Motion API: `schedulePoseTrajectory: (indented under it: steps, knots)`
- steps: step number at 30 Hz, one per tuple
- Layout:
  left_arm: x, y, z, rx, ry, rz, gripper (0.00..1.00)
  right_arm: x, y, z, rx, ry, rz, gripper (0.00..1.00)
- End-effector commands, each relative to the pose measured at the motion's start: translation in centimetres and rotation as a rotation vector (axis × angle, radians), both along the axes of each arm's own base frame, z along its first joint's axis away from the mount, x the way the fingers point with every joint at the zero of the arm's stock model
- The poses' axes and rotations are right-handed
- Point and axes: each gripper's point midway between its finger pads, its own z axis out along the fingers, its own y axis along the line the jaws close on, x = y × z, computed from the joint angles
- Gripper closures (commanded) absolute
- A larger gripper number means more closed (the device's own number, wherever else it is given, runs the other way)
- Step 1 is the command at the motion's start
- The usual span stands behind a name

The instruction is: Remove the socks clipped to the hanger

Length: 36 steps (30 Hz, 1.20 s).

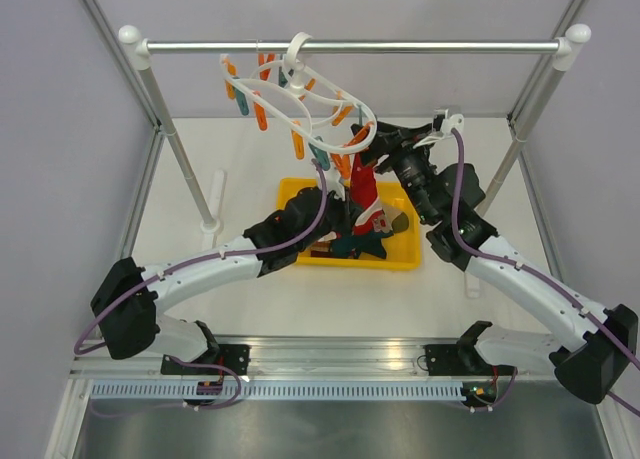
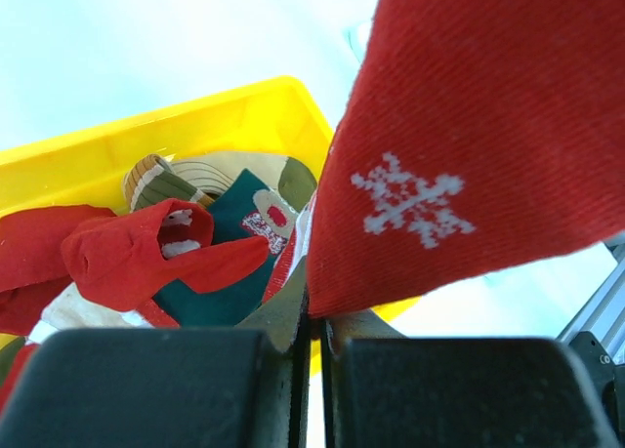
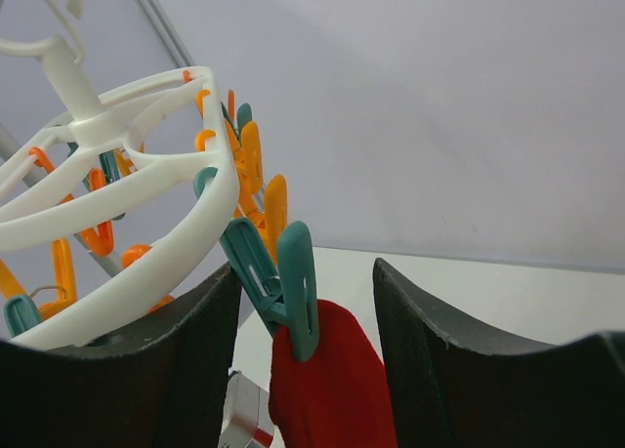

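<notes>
A red sock [image 2: 469,155] with a white snowflake hangs from a teal peg [image 3: 293,282] on the white ring hanger [image 1: 300,99]. My left gripper [image 2: 314,321] is shut on the sock's lower edge, just above the yellow bin [image 1: 295,191]. My right gripper [image 3: 308,272] is open, with its dark fingers [image 3: 176,370] standing on either side of the teal peg and the sock's top [image 3: 327,380]. In the top view the red sock [image 1: 363,184] hangs between the two grippers. Several other socks [image 2: 146,253] in red, teal and stripes lie in the bin.
The hanger hooks over a metal rail [image 1: 400,47] with white end knobs, carried by two slanted posts [image 1: 180,149]. Orange and teal pegs [image 1: 262,109] dangle empty around the ring. Grey walls close in the back and sides.
</notes>
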Motion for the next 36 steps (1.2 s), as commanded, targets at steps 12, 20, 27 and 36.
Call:
schedulePoseTrajectory:
  steps: [12,20,27,36]
  knots:
    - [0.4,-0.9,1.0,-0.021,-0.009,0.019,0.98,0.1,-1.1,2.3,0.092,-0.076,-0.064,0.5]
    - [0.6,-0.9,1.2,-0.025,-0.014,0.026,0.98,-0.2,-0.9,2.4,0.1,-0.08,-0.048,0.82]
    - [1.1,-0.6,1.4,-0.025,-0.026,0.054,0.98,-0.5,-1.3,2.3,0.108,-0.076,-0.047,0.96]
    - [2.6,-0.8,0.9,-0.047,-0.015,0.051,0.98,-0.6,-1.5,1.8,0.1,-0.067,-0.056,0.95]
